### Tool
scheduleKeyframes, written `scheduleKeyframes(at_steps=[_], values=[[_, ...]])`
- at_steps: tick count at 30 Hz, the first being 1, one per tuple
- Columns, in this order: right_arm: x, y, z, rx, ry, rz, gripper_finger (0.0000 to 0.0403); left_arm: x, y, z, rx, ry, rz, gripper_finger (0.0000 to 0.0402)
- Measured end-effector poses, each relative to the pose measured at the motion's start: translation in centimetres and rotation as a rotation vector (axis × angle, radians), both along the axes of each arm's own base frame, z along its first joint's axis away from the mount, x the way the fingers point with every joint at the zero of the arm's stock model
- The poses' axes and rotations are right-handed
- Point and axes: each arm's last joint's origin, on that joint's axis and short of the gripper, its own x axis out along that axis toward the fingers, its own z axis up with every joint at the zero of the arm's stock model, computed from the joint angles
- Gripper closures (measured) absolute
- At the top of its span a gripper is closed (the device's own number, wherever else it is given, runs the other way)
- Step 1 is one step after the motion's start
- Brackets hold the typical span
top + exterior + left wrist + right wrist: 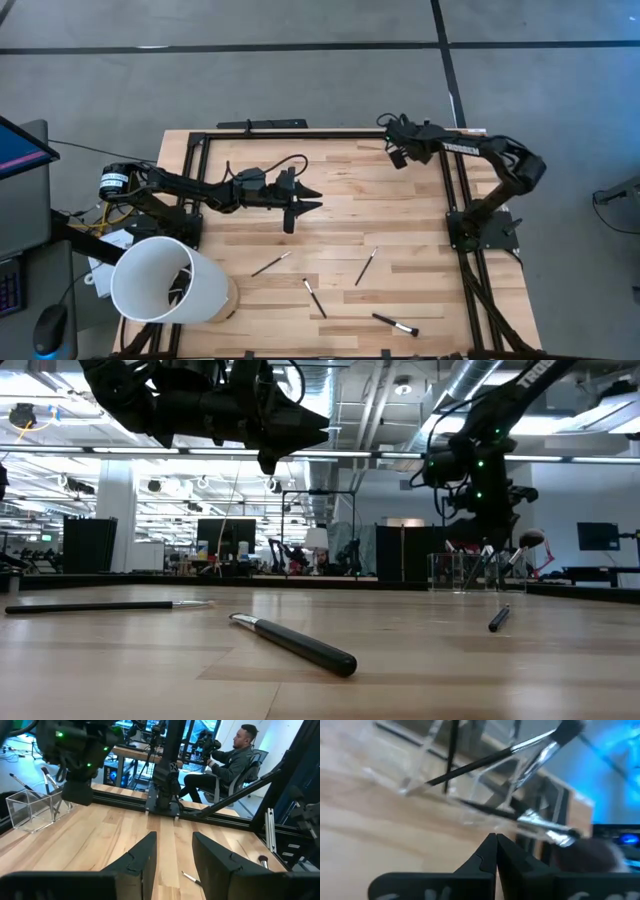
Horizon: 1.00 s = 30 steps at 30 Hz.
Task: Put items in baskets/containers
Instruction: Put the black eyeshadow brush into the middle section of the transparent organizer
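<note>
Wood table [400, 215]: four brushes [366, 267], clear holder [31, 807], white tub [165, 279].

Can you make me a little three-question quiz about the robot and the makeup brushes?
1. How many brushes lie loose on the table in the high view?
2. True or false: the right gripper is shut and holds nothing.
3. Which gripper hangs by the clear holder: A left gripper, B right gripper?

Key: 1. Four. 2. True. 3. B.
</note>
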Motion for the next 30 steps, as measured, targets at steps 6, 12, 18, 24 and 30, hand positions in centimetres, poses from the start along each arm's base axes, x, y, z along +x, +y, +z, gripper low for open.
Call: scheduleKeyframes(at_steps=[6, 12, 18, 24, 30], values=[[-0.1, -1.5, 0.2, -0.025, 0.065, -0.021, 0.0403, 0.0, 0.0, 0.0, 0.000, 0.000, 0.000, 0.0279], [-0.1, -1.6, 0.8, -0.118, 0.157, 0.001, 0.0403, 0.0, 0.0, 0.0, 0.000, 0.000, 0.000, 0.0279], [0.7, -0.9, 1.5, -0.169, 0.121, 0.035, 0.0403, 0.0, 0.0, 0.0, 0.001, 0.000, 0.000, 0.0279], [2.4, 1.4, 2.2, -0.189, 0.073, 0.127, 0.0403, 0.0, 0.0, 0.0, 0.001, 0.002, 0.000, 0.0279], [4.5, 5.8, 3.8, -0.263, -0.062, 0.241, 0.0403, 0.0, 0.0, -0.1, 0.001, 0.012, -0.001, 0.0279]])
